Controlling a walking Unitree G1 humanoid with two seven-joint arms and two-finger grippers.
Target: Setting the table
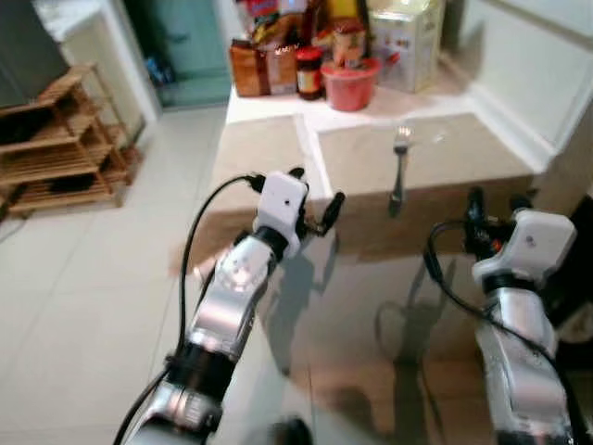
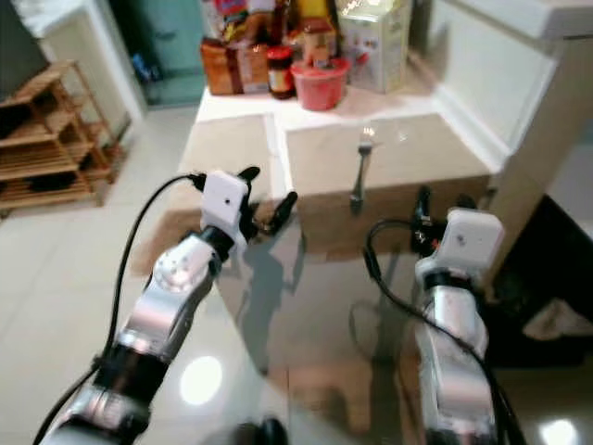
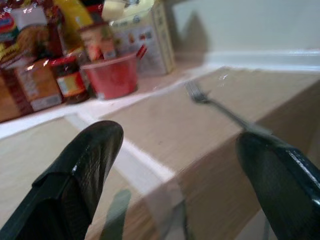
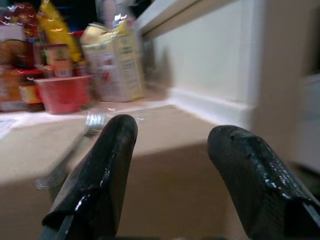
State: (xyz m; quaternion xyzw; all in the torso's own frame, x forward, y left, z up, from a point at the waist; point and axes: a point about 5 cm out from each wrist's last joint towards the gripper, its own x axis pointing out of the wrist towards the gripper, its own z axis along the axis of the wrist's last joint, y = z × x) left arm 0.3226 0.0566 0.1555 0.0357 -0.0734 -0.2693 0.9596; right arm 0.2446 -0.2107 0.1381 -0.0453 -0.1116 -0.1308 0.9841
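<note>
While I look down from the head camera, both arms reach forward over a glossy worktop [image 1: 371,306] that carries tan placemats.

Fork: I see a metal fork [image 1: 399,167] lying flat on the larger tan placemat [image 1: 417,153], tines toward the far side, handle toward the near edge of the mat. Nothing touches it.

Left hand: my left hand [image 1: 316,199] hovers above the near edge of the mats, to the left of the fork and apart from it. Its black fingers [image 3: 80,170] stand wide apart and hold nothing; in the left wrist view the fork shows between them, farther off.

Right hand: my right hand [image 1: 494,206] sits near the right end of the placemat, just right of the fork's handle and nearer to me. Its fingers [image 4: 100,175] are spread with nothing between them.

Far side: a red bowl [image 1: 350,85], a dark jar [image 1: 309,72], snack packets [image 1: 262,65] and a pale carton [image 1: 406,42] crowd the far end of the worktop.

Left of scene: a wooden shelf rack [image 1: 65,139] stands on the tiled floor [image 1: 83,269].

Right of scene: a pale wall ledge [image 1: 519,83] runs beside the mat.
</note>
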